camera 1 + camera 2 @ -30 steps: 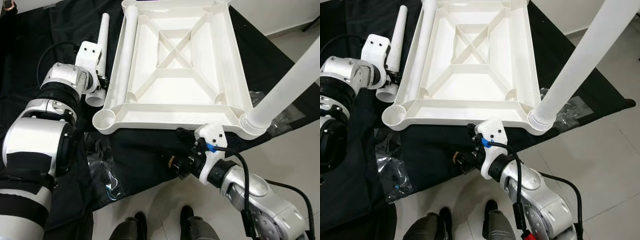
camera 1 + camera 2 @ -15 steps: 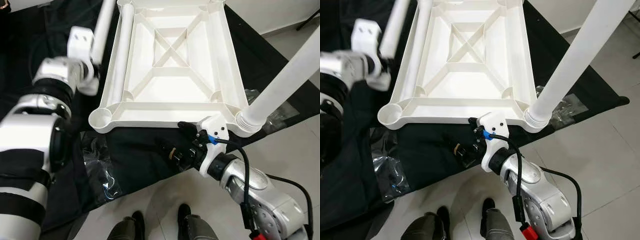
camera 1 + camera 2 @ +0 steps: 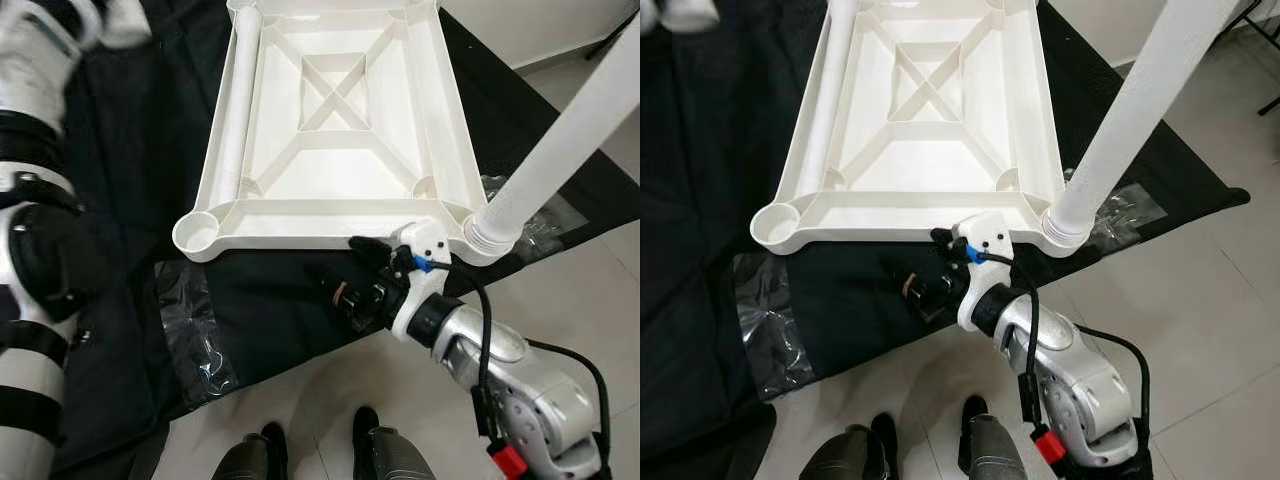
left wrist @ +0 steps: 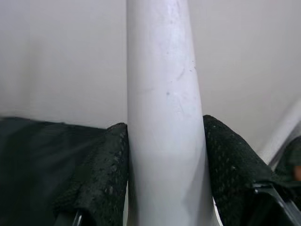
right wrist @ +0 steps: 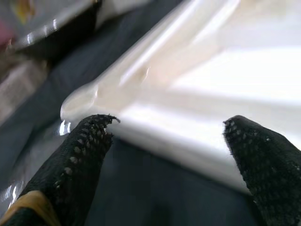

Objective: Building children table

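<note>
**Leg in hand, corner socket waiting**

The white tabletop [image 3: 335, 140] lies upside down on a black cloth [image 3: 130, 170] spread over a table, ribs and corner sockets facing up, which is just how you want it for planting legs. One leg [image 3: 560, 150] stands fitted in the near right corner. Another white tube [image 3: 232, 110] lies along the tabletop's left inner edge. The near left socket [image 3: 198, 232] sits open, and I'd judge that's the target.

The left gripper [image 4: 164, 160] has its fingers [image 4: 101, 174] clamped on a loose leg [image 4: 162, 108], raised high beside the robot's left arm [image 3: 35, 180].

The right gripper [image 5: 174, 136], fingers [image 5: 80, 160] spread wide and holding nothing, sits just beside the near rim, apparently ready to steady the tabletop. Crumpled plastic wrap [image 3: 195, 330] lies on the cloth nearby.
</note>
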You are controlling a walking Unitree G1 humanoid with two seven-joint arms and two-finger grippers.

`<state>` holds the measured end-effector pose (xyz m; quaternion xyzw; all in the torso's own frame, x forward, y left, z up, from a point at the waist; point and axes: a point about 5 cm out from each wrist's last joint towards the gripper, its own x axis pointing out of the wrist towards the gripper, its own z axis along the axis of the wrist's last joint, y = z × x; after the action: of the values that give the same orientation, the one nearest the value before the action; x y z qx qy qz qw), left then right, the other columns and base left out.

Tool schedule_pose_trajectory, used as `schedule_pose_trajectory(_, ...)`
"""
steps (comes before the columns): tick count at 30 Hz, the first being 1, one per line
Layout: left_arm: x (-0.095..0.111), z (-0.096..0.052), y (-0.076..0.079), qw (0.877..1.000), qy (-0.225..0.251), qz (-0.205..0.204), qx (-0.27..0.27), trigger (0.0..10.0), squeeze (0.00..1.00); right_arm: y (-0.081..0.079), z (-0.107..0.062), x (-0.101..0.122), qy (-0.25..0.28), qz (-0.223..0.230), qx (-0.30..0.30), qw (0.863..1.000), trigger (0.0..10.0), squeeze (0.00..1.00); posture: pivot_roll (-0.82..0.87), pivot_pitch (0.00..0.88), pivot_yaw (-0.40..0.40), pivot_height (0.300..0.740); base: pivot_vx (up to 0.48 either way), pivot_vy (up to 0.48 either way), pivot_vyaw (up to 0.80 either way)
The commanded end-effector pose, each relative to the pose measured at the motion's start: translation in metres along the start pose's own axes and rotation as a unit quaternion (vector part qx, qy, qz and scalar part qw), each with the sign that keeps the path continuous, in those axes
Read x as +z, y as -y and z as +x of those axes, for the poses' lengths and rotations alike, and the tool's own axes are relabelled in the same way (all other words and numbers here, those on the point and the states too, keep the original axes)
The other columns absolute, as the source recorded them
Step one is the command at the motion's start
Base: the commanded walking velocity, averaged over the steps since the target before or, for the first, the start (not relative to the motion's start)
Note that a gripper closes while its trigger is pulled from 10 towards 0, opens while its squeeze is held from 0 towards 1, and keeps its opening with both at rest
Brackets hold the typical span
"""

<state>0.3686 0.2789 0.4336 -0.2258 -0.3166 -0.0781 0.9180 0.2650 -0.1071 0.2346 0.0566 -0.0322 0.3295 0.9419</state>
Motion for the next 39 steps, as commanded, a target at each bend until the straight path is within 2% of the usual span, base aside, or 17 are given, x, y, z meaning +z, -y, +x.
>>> schedule_pose_trajectory(1,0.020,-0.028,-0.023,0.997,0.037,-0.034,-0.066,10.0,0.00,0.004,-0.001,0.004,0.021,0.025,0.015,0.999,10.0,0.00,-0.04,0.270,0.008,0.740,0.000,0.000,0.00)
schedule_pose_trajectory(4,0.027,-0.056,-0.030,0.989,0.041,-0.037,-0.136,10.0,0.00,0.007,0.000,0.008,0.027,0.026,0.030,0.999,10.0,0.00,-0.04,0.257,0.005,0.740,0.000,0.000,0.00)
schedule_pose_trajectory(6,0.027,-0.056,-0.030,0.989,0.041,-0.037,-0.136,10.0,0.00,0.007,0.000,0.008,0.027,0.026,0.030,0.999,10.0,0.00,-0.04,0.257,0.005,0.740,0.000,0.000,0.00)
schedule_pose_trajectory(8,0.023,-0.103,-0.031,0.974,0.009,-0.020,-0.226,10.0,0.00,0.004,-0.001,0.011,0.029,0.043,0.098,0.994,10.0,0.00,-0.02,0.229,-0.005,0.740,0.000,0.000,0.00)
schedule_pose_trajectory(11,0.018,-0.127,-0.028,0.963,-0.012,-0.006,-0.271,10.0,0.00,0.002,-0.005,0.013,0.024,0.049,0.151,0.987,10.0,0.00,-0.02,0.216,-0.012,0.740,0.000,0.000,0.00)
schedule_pose_trajectory(15,0.017,-0.136,-0.029,0.962,-0.013,-0.005,-0.274,10.0,0.00,0.002,-0.008,0.016,0.026,0.053,0.172,0.983,10.0,0.00,-0.02,0.202,-0.017,0.740,0.000,0.000,0.00)
schedule_pose_trajectory(21,-0.002,-0.177,-0.022,0.943,-0.081,0.012,-0.323,10.0,0.00,0.006,-0.023,0.028,0.031,0.062,0.270,0.960,10.0,0.00,-0.01,0.186,-0.026,0.740,0.000,0.000,0.00)
schedule_pose_trajectory(22,-0.015,-0.191,-0.021,0.934,-0.118,0.006,-0.337,10.0,0.00,0.005,-0.030,0.029,0.019,0.072,0.314,0.947,10.0,0.08,-0.01,0.184,-0.029,0.740,0.000,0.000,0.00)
schedule_pose_trajectory(23,-0.031,-0.208,-0.020,0.921,-0.156,-0.018,-0.357,10.0,0.00,0.002,-0.035,0.028,0.003,0.076,0.348,0.934,10.0,0.88,-0.01,0.180,-0.028,0.740,0.000,0.000,0.00)
schedule_pose_trajectory(24,-0.048,-0.226,-0.016,0.900,-0.204,-0.044,-0.382,10.0,0.00,0.000,-0.038,0.027,-0.010,0.080,0.372,0.925,10.0,1.00,-0.02,0.181,-0.024,0.740,0.000,0.000,0.00)
schedule_pose_trajectory(25,-0.048,-0.226,-0.016,0.900,-0.204,-0.044,-0.382,10.0,0.00,0.000,-0.038,0.027,-0.010,0.080,0.372,0.925,10.0,1.00,-0.02,0.181,-0.024,0.740,0.000,0.000,0.00)
schedule_pose_trajectory(27,-0.066,-0.249,-0.004,0.870,-0.253,-0.088,-0.414,10.0,0.00,-0.001,-0.039,0.026,-0.023,0.080,0.392,0.916,10.0,1.00,-0.02,0.182,-0.024,0.740,0.000,0.000,0.00)
schedule_pose_trajectory(28,-0.066,-0.249,-0.004,0.870,-0.253,-0.088,-0.414,10.0,0.00,-0.001,-0.039,0.026,-0.023,0.080,0.392,0.916,10.0,1.00,-0.02,0.182,-0.024,0.740,0.000,0.000,0.00)
schedule_pose_trajectory(29,-0.076,-0.258,0.008,0.851,-0.273,-0.114,-0.433,10.0,0.00,-0.001,-0.038,0.027,-0.025,0.076,0.399,0.913,10.0,1.00,-0.01,0.181,-0.024,0.740,0.000,0.000,0.00)
schedule_pose_trajectory(34,-0.099,-0.274,0.039,0.805,-0.293,-0.203,-0.474,10.0,0.00,-0.002,-0.033,0.028,-0.024,0.059,0.404,0.913,10.0,1.00,-0.02,0.176,-0.020,0.740,0.000,0.000,0.00)
schedule_pose_trajectory(38,-0.110,-0.278,0.052,0.789,-0.289,-0.232,-0.489,10.0,0.00,-0.004,-0.031,0.028,-0.028,0.066,0.415,0.907,10.0,0.93,-0.02,0.171,-0.019,0.740,0.000,0.000,0.00)
schedule_pose_trajectory(39,-0.115,-0.278,0.059,0.782,-0.286,-0.243,-0.498,10.0,0.00,-0.006,-0.030,0.028,-0.028,0.071,0.424,0.902,10.0,0.00,-0.03,0.168,-0.020,0.740,0.000,0.000,0.00)
